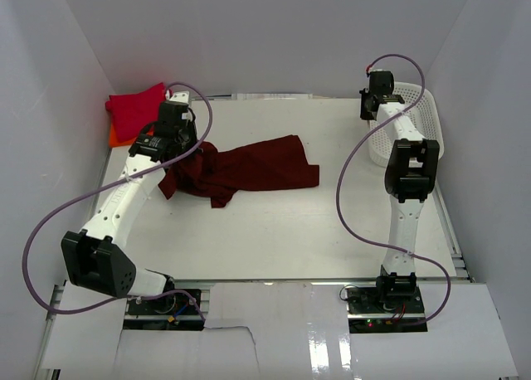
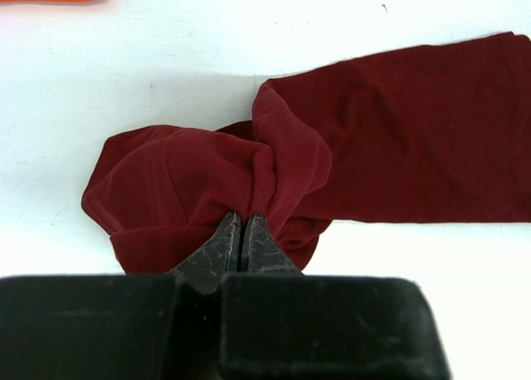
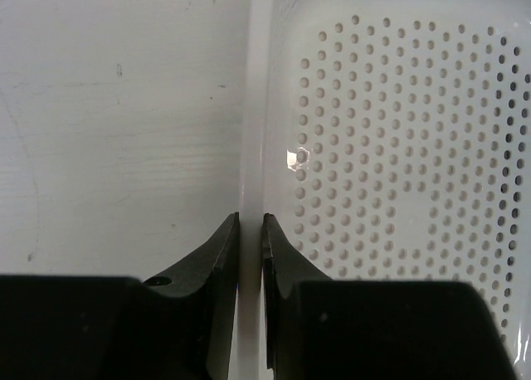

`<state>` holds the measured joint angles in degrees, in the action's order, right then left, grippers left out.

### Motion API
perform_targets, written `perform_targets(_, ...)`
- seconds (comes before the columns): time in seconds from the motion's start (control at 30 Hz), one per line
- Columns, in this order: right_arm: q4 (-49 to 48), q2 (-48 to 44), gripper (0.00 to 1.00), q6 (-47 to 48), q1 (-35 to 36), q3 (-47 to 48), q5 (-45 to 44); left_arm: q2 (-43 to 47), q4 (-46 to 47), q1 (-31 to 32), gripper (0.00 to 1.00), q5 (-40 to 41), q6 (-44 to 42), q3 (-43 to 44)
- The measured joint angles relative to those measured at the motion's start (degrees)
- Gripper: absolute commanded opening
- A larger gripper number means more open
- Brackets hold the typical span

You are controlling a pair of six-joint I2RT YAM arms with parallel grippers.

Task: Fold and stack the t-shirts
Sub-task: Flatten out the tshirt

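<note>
The maroon shirt point(image 1: 257, 168) lies crumpled on the table point(image 1: 274, 231), a little left of centre in the top view. Its right part is spread fairly flat and its left end is bunched into a twist. The left gripper point(image 2: 241, 231) has its jaws pinched tight on that bunched fold, and cloth puffs out on either side of the tips. In the upper left corner, the red shirt point(image 1: 133, 106) lies on top of the orange shirt point(image 1: 116, 136), of which only an edge peeks out. Over in the upper right stands the basket point(image 1: 419, 114). The right gripper point(image 3: 250, 231) is at its left rim, jaws nearly together with the thin white rim caught between them.
</note>
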<state>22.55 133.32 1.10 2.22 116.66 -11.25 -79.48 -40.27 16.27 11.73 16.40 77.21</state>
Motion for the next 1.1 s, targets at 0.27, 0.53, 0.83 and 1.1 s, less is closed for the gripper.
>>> perform_targets(0.27,2.99,0.13,0.41,1.44,-0.94,3.04,0.0,-1.27,0.0,0.0,0.0,-2.69,-0.04,0.0)
perform_targets(0.53,0.79,-2.84,0.92,2.8,-1.14,-0.5,0.22,-1.4,0.0,0.0,0.0,-4.83,-0.02,0.0)
perform_targets(0.83,1.42,-18.75,0.93,3.76,1.4,-3.56,7.52,-1.4,-0.02,0.0,0.0,-7.34,0.37,-0.11)
perform_targets(1.1,0.2,-36.68,0.92,-0.92,6.64,-18.16,22.36,-1.29,-0.02,0.0,0.0,-10.1,1.6,-0.11)
